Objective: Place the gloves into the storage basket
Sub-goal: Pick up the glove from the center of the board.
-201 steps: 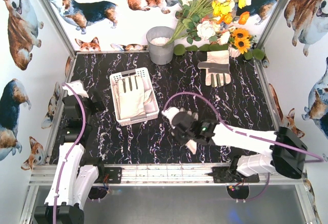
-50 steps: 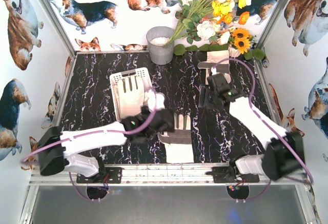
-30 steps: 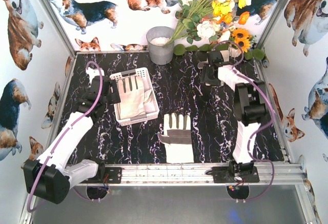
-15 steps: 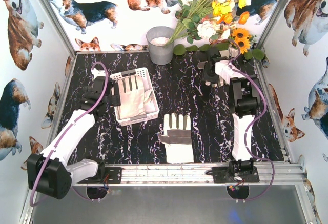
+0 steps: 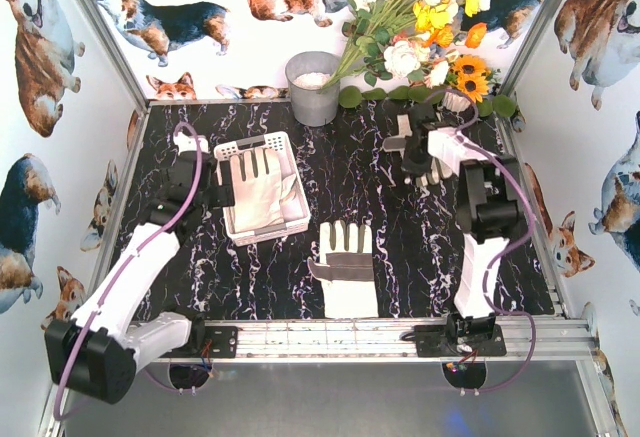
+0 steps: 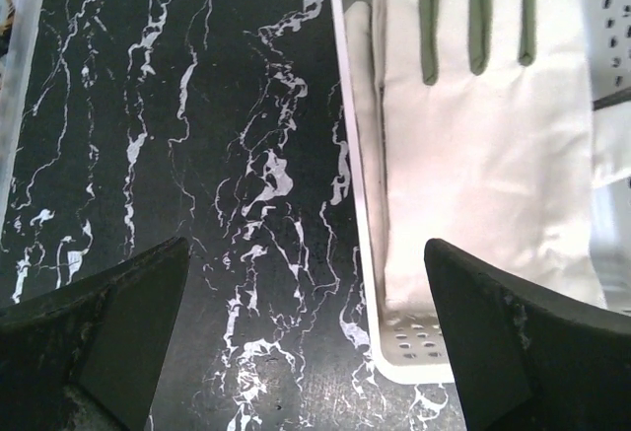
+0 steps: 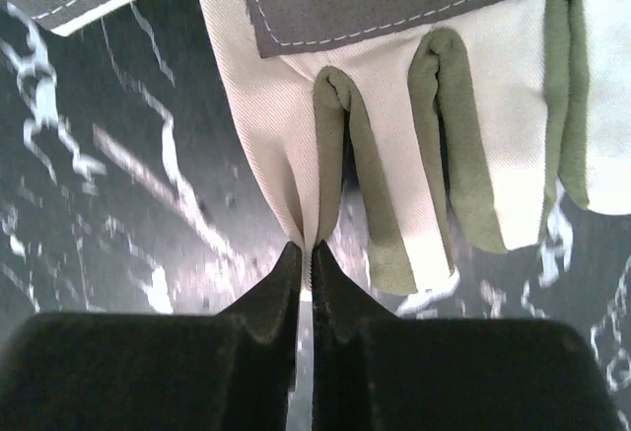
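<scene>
Right fingers [image 7: 284, 278] pinch the glove [image 7: 394, 155] at a fingertip edge; left fingers [image 6: 128, 298] gape wide over open counter [image 6: 197, 155] beside the basket [image 6: 409, 364] rim.

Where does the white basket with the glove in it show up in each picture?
Top external: storage basket left of centre, glove inside.
Left wrist: right side, its corner near the bottom edge.
Right wrist: not in it.
Shared landmark: the black marbled tabletop, in all three.

Left arm [image 5: 130, 267] reaches forward, left gripper [image 6: 306, 253] spread wide. Right arm [image 5: 487, 227] stretches far forward, right gripper [image 7: 306, 251] pinched closed on a glove [image 7: 473, 145] finger.
</scene>
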